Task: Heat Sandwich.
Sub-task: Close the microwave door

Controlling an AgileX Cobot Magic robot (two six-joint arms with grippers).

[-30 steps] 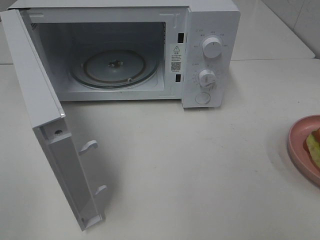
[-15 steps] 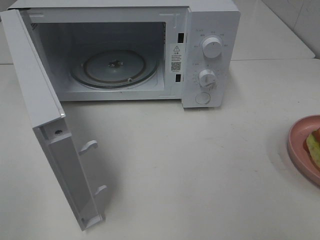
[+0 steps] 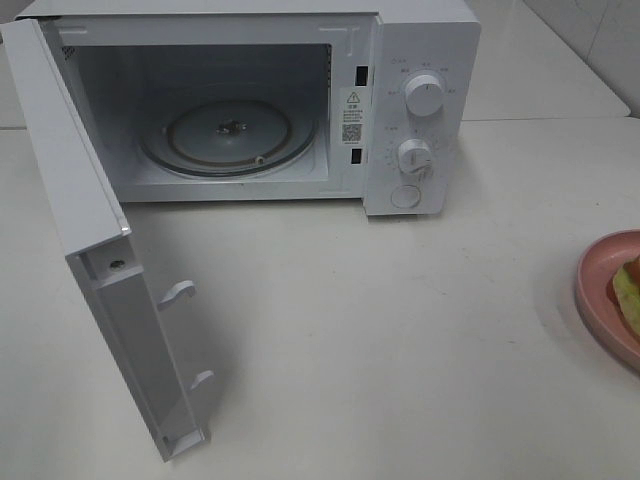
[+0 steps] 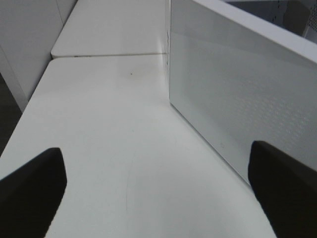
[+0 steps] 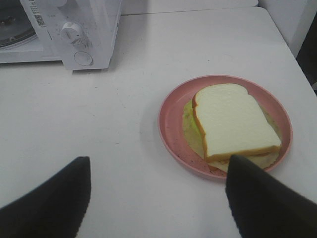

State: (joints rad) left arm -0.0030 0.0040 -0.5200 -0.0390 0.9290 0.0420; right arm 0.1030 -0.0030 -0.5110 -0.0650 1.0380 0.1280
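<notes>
microwave [image 3: 300,100] door [image 3: 100,270] hangs wide open, turntable [image 3: 228,135] bare, so loading looks like the step in hand. left gripper [image 4: 158,193] released, empty, just beside the door. sandwich [image 5: 233,124] on pink plate [image 5: 171,129], well right of the microwave. right gripper [image 5: 158,198] spread, empty, near the plate, not touching; next it likely needs to close in and grab the plate rim.

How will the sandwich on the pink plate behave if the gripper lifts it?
The sandwich is loosely stacked, so its slices may slide apart. The thick bread looks soft and probably squashes under a tight grip. Leafy filling sticks out past the crust and could slip onto the plate.
</notes>
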